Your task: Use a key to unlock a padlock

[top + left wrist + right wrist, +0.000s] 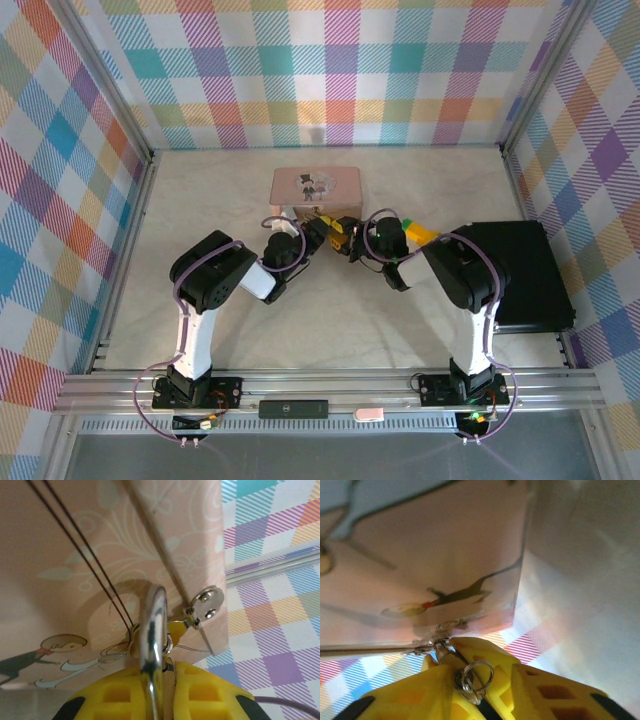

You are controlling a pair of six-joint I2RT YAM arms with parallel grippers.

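Observation:
The padlock [152, 625] stands just in front of the pink box [317, 188]. Its silvery shackle rises up the left wrist view, and a strip of brass body shows between the yellow fingers [115, 695]. My left gripper [170, 675] is shut on the padlock, and from above my left gripper [318, 236] sits at the box's front edge. My right gripper [465, 662] is opening around the key [470, 690]; its split ring [479, 674] pokes out between the pads. The key's tip is hidden. From above, my right gripper [350, 240] faces the left one, almost touching.
The pink box [100, 555] carries a small metal hasp [207, 602] at the middle of its front. A black flat case [520, 272] lies to the right of the right arm. Checked walls enclose the table [200, 200] on three sides.

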